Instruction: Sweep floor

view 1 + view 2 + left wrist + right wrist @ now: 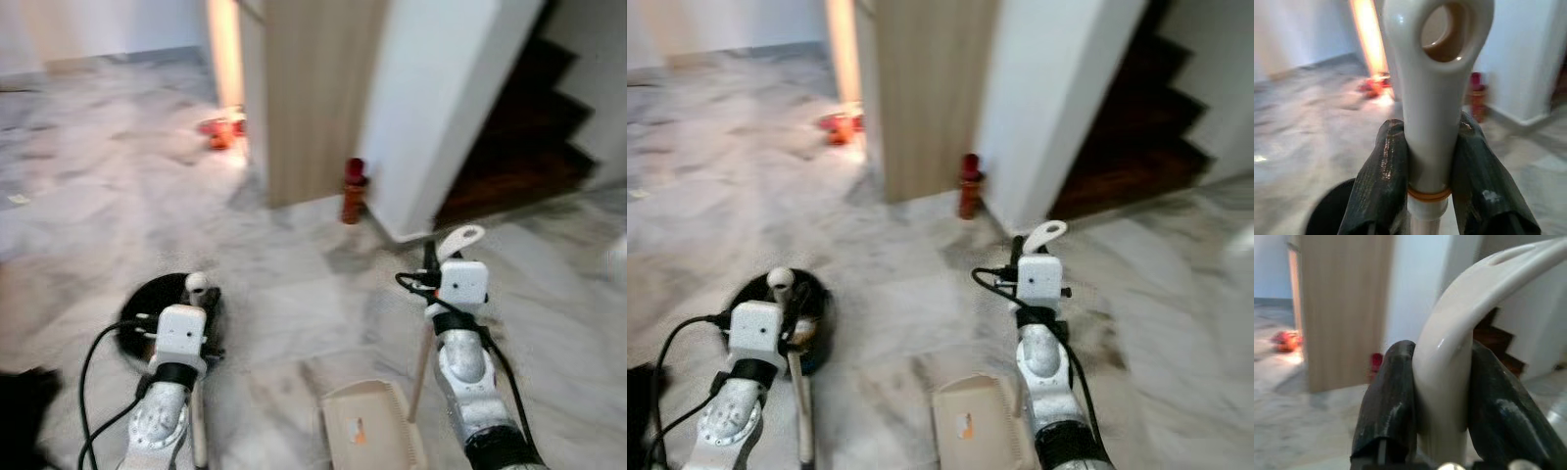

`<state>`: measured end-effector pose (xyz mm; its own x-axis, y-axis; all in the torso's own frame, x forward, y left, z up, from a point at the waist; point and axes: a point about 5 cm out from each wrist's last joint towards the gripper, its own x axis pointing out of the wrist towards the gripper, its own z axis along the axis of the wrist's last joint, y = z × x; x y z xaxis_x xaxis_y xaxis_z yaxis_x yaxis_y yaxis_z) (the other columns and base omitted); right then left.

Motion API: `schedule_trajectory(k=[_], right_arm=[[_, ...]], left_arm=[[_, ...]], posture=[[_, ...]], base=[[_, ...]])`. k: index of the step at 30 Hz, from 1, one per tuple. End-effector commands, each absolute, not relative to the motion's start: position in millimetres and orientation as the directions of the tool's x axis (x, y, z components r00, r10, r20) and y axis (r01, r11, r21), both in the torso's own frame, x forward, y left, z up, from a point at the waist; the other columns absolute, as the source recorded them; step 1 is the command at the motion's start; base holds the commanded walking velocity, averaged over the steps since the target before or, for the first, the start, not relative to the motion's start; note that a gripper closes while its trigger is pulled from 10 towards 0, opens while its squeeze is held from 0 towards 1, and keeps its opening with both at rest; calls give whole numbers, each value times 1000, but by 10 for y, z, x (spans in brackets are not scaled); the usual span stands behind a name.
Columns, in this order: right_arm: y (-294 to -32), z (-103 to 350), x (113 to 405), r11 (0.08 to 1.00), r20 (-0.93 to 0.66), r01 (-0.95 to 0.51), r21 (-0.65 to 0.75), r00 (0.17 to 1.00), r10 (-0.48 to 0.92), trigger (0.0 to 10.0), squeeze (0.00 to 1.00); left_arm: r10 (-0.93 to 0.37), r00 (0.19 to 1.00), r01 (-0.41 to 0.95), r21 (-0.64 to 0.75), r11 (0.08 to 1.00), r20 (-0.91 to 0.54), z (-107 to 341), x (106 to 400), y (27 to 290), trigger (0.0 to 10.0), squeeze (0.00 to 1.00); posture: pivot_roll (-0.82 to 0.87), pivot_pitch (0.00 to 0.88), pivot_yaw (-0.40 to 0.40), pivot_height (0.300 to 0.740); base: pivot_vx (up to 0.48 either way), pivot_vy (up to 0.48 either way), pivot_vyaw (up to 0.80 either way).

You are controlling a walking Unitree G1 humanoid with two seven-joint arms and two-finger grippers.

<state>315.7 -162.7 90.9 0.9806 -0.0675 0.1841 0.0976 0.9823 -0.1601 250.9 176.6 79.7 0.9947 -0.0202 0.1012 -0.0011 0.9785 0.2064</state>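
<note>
Up ahead, from the left eye view, we stand on a pale marble floor (294, 255) before a wooden panel (313, 98), a white wall corner and dark stairs (519, 137). Our left gripper (196, 290) holds the top of a broom (199, 421), whose pale shaft runs down past the wrist toward the floor beside a round black thing (147, 304) that we cannot identify. Our right gripper (453, 247) holds the curved handle of a dustpan (372, 426), whose beige pan rests on the floor between our arms. A small red bottle-like object (353, 191) stands at the foot of the panel, and something red-orange (223, 127) lies further off.

Through the right eye view we see the same layout, blurred throughout.

Along the left wrist view, the jaws pinch the broom just below its hanging eye, both black fingers (1381, 186) pressed flat to the glossy white plastic above an orange ring (1429, 195).

Along the right wrist view, the jaws pinch the dustpan handle where it arches over, fingers (1388, 401) tight on either side.

We judge both tools light and stiff, but the plastic looks smooth and slippery, so they could twist within a two-finger pinch. Gripping so high gives reach yet little leverage on the bristles; a hold on the straight shaft would steady each stroke.
</note>
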Motion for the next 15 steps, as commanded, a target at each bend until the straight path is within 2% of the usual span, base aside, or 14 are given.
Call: schedule_trajectory(k=[1, 15], right_arm=[[-1637, 925, 3161, 983, 191, 105, -149, 979, -75, 10000, 0], [-1650, 929, 3159, 983, 193, 109, -150, 978, -79, 10000, 0]], left_arm=[[-35, 988, 0, 225, 974, 152, 896, 2540, 1748, 10000, 0], [-38, 988, 4, 216, 976, 152, 896, 2558, 1724, 10000, 0]], posture=[[167, 40, -46, 740], [156, 42, -43, 740]], base=[[0, 0, -800], [0, 0, -800]])
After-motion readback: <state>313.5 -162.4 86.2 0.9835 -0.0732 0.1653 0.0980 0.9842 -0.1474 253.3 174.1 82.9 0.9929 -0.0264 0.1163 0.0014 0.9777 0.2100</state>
